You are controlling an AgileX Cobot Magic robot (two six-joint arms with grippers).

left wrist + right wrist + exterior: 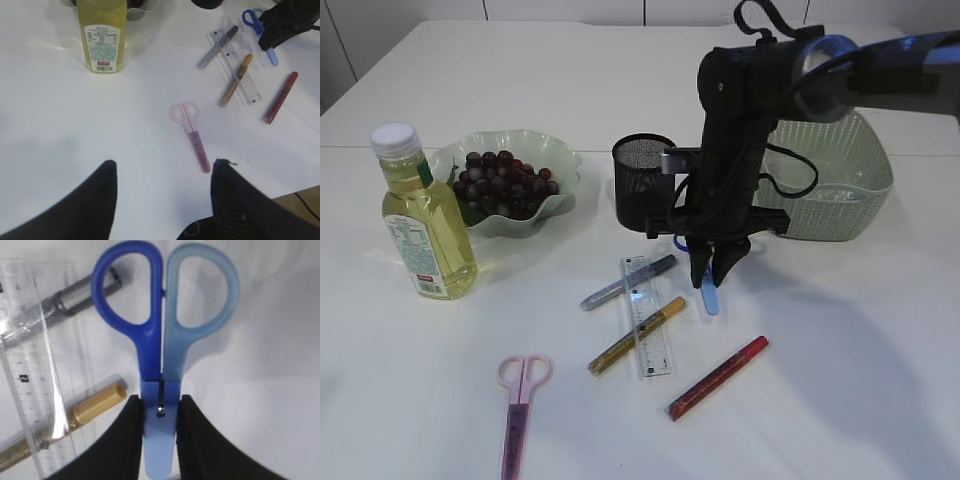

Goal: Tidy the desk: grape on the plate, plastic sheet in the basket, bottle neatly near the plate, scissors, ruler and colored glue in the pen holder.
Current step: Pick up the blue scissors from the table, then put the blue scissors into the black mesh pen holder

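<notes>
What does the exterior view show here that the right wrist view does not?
Only the exterior view shows the bottle, the plate of grapes, the pen holder, the basket, the pink scissors and the red glue pen. Both views show the right gripper closed on the blue scissors just below the handles. Both show the blue scissors, the ruler, the silver glue pen and the gold glue pen.
</notes>
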